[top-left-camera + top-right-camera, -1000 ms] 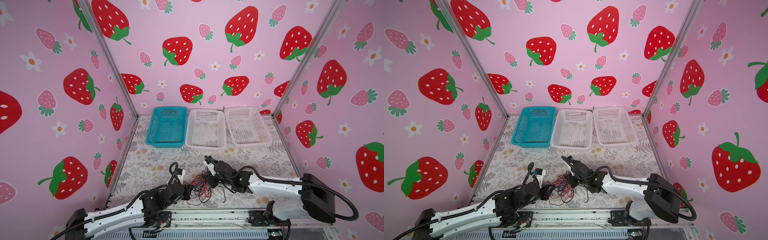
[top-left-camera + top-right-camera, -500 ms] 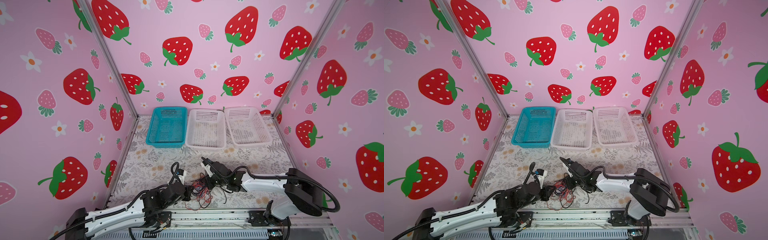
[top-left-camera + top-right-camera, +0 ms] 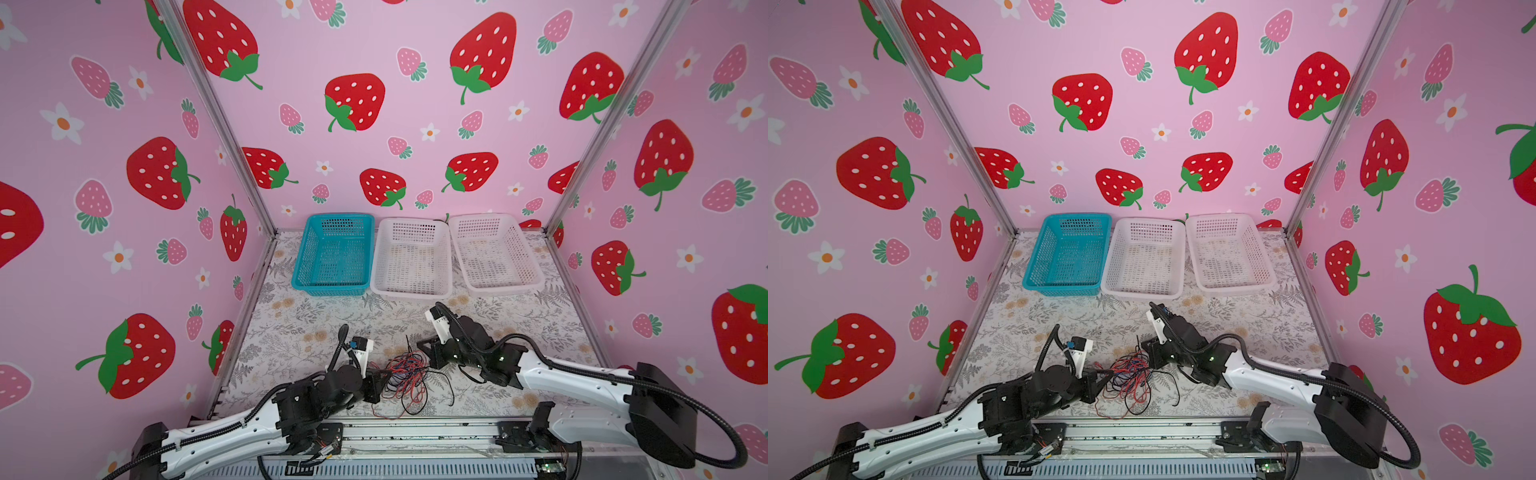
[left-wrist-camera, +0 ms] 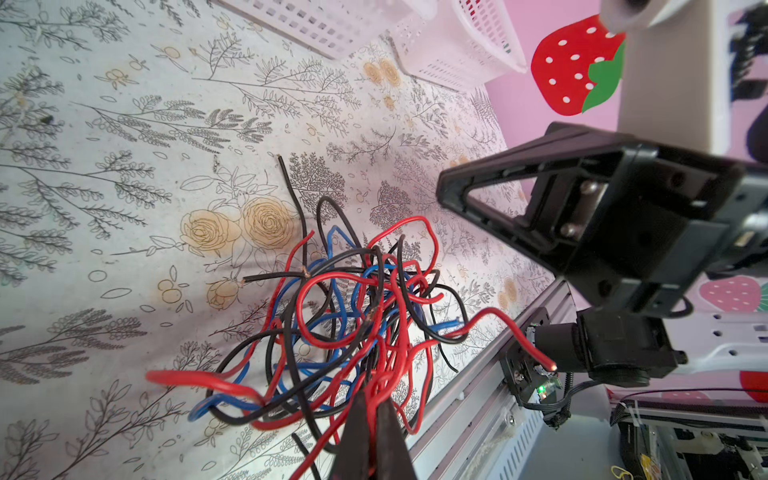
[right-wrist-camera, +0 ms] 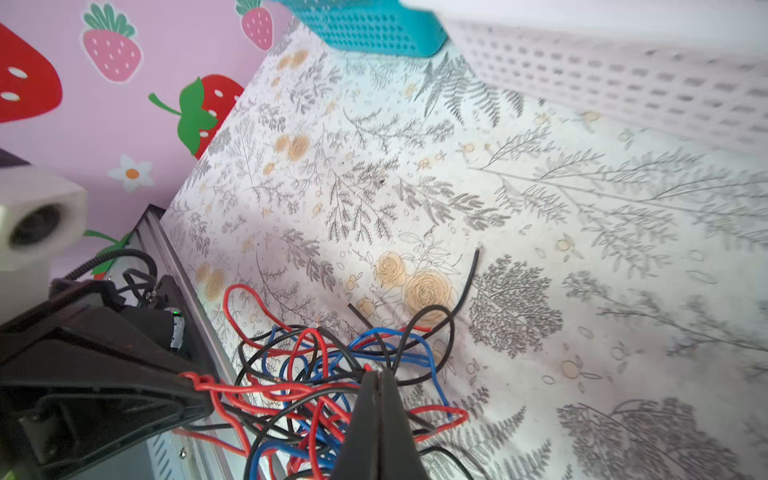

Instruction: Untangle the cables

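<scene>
Opening step, I judge: cables heaped on the tabletop between the arms, left fingers pinching a red strand, right fingers closed at the knot's edge, hold unclear; next calls for a slow pull apart.

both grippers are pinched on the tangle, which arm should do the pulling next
Right, probably: the right gripper is shut on the cables beside bare table; the left gripper, clamped on red ones, can anchor.
</scene>
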Motion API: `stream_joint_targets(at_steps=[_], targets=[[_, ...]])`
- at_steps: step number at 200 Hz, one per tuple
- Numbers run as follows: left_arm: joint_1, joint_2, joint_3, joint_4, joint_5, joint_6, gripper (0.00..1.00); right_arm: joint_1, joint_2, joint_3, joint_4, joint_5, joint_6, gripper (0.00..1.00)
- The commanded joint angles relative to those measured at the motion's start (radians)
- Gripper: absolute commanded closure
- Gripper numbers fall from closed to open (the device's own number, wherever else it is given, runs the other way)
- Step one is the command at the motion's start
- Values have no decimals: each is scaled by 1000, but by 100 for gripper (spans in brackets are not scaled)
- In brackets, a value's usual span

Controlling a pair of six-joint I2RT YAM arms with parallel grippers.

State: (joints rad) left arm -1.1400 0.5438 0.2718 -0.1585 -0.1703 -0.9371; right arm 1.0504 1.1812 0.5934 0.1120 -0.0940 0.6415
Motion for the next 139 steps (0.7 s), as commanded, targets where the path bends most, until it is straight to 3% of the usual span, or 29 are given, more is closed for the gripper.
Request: stream_joint_targets(at_steps=[1, 23, 37, 44, 77, 120, 139], targets=[[-6, -11, 10, 17, 6, 22, 100, -23, -67, 3, -100, 8, -43, 100], [-6, 3, 19, 16, 27, 30, 100, -44, -133, 7, -168, 15, -66, 99], [-5, 13, 21, 30, 46, 36, 100, -47, -147, -3, -174, -39, -95, 79], [-6, 16, 21, 42, 59, 40, 100, -47, -144, -8, -175, -54, -100, 73], [-6, 24, 37, 49, 74, 64, 100, -47, -100, -68, -78, -152, -108, 58], [-6, 18, 53, 18, 59, 70, 100, -41, -42, -124, 57, -247, -81, 57], [-6, 8, 51, 11, 55, 69, 100, -34, -26, -167, 144, -290, -54, 61]])
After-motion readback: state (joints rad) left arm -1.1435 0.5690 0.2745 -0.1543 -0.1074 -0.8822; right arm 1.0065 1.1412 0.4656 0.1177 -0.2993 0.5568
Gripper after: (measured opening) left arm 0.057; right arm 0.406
